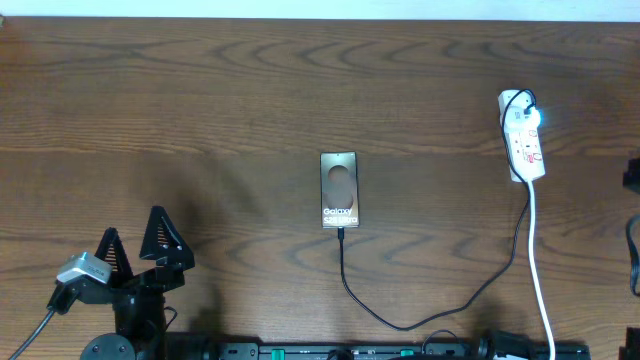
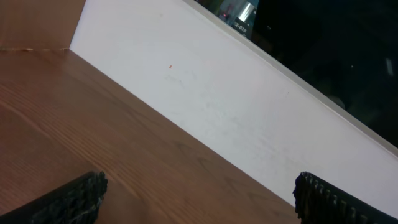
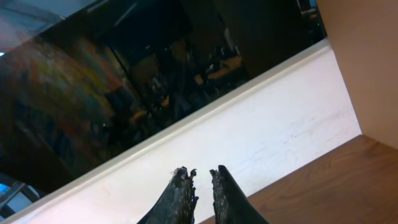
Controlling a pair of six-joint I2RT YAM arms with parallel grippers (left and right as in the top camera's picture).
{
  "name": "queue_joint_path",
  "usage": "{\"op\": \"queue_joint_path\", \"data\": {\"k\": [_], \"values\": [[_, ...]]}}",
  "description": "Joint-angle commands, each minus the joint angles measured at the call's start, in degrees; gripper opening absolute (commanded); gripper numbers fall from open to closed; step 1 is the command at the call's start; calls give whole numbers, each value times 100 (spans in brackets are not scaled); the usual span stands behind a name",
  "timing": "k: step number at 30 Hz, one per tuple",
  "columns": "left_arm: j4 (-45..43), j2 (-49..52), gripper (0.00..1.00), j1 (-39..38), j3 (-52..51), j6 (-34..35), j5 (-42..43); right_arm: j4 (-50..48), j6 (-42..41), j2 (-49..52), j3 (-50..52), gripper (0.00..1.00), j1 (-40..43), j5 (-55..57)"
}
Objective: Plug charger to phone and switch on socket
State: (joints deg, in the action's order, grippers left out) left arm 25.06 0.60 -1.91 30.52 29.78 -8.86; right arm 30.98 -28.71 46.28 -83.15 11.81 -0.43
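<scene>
The phone lies face up at the table's middle, "Galaxy" lettering toward the near edge. The charger's black cable runs from the phone's near edge, loops right and rises to the socket, a white power strip at the far right. The charger's white plug head sits in the strip, and a blue light glows beside it. My left gripper is open and empty at the near left, far from the phone; the left wrist view shows table and white wall panel between its fingers. My right gripper is shut and empty, raised toward the wall.
The strip's thick white cord runs down to the near edge. Dark parts of the right arm show at the right edge. A white wall panel borders the table's far side. A black rail runs along the near edge.
</scene>
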Motion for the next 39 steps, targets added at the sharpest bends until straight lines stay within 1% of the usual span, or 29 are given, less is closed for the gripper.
{"op": "queue_joint_path", "data": {"k": [1, 10, 15, 17, 21, 24, 28, 34, 39], "values": [[-33, -26, 98, 17, 61, -13, 83, -85, -46, -22, 98, 11, -42, 2], [-31, -26, 98, 17, 61, -13, 74, -129, -44, -28, 142, 10, -42, 4], [-26, -26, 98, 17, 61, -13, 74, -225, -44, -26, 197, 6, -42, 55], [11, -26, 98, 17, 61, -13, 74, -337, -48, -20, 293, 1, -42, 221], [446, -26, 98, 17, 61, -13, 74, -710, -44, 221, 577, 1, -39, 1294], [866, -26, 98, 17, 61, -13, 74, -885, -39, 614, 608, 1, -39, 1808], [1355, -26, 98, 17, 59, -13, 74, -944, -39, 1327, 538, 1, -17, 1827], [1873, -26, 98, 17, 61, -13, 74, -343, -175, 2743, 212, 1, -4, 1788], [2299, -26, 98, 17, 59, -13, 74, 273, -599, 3799, -208, 1, 46, 1784]]}}
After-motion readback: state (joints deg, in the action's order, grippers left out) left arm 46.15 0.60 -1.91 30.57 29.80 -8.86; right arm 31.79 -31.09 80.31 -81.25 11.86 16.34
